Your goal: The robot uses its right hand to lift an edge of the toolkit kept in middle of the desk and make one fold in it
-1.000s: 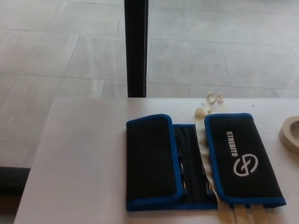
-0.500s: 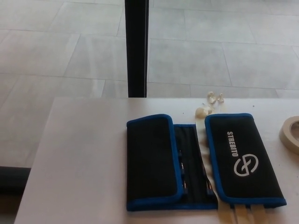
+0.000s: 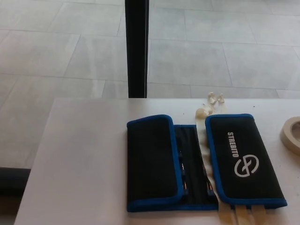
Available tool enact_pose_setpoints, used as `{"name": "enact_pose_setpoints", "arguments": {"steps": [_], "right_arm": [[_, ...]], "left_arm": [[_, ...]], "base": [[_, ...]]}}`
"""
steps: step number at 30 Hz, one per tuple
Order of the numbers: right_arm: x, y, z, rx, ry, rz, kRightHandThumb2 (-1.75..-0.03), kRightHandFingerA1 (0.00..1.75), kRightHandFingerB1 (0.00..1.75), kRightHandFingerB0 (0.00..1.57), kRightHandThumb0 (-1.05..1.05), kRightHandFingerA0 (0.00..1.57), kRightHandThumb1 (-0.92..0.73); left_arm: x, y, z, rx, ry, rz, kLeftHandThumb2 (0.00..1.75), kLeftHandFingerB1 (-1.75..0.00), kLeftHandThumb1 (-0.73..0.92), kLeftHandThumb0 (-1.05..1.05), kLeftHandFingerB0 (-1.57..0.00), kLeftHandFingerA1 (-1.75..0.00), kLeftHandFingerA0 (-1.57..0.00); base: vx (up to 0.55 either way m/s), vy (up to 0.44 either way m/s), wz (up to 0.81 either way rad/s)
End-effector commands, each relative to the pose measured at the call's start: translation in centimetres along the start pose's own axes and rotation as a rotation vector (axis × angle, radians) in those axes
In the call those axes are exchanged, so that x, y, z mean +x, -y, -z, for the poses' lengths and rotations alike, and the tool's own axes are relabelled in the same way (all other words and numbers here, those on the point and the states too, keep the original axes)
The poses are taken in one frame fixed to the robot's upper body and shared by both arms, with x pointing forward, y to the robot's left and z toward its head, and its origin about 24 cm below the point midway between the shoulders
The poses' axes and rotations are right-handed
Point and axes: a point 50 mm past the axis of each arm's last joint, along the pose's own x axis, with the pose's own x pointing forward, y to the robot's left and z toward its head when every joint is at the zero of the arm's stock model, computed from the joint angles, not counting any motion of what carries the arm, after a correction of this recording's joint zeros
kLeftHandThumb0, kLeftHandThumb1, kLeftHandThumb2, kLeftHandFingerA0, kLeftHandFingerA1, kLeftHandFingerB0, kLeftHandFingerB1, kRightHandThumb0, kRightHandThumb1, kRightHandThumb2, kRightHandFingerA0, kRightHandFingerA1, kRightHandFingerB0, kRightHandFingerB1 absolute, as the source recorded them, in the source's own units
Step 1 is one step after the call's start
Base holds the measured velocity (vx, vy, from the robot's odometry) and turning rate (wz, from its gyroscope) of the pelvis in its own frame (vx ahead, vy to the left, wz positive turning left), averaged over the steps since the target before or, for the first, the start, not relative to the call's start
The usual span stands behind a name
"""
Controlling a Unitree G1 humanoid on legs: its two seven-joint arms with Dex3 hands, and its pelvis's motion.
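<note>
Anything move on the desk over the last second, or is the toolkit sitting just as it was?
Nothing has visibly changed. The toolkit lies in the same spot on the desk, left flap folded over, right panel with the white logo flat, tool pockets showing between them. The tape roll at the right edge has not shifted. Neither robot hand is in view.

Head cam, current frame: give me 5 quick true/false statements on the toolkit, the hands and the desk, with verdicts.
1. The black fabric toolkit with blue trim lies on the white desk. True.
2. The robot's right hand is pinching the toolkit's edge. False: neither hand is in view.
3. The white logo panel is on the toolkit's right side. True.
4. A roll of beige tape sits at the desk's left edge. False: it is at the right edge.
5. The toolkit's left flap is folded over. True.
</note>
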Motion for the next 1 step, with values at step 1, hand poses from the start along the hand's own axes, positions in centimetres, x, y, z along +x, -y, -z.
{"name": "enact_pose_setpoints", "arguments": {"steps": [1], "right_arm": [[0.16,-0.33,-0.79,-0.030,0.162,0.157,-0.63,1.22,0.82,0.60,-0.62,0.82,-0.77]], "left_arm": [[-0.01,-0.18,-0.14,-0.076,0.026,-0.067,0.73,-0.54,0.92,-0.82,-0.45,-0.65,-0.56]], "base": [[0.00,0.000,0.00]]}}
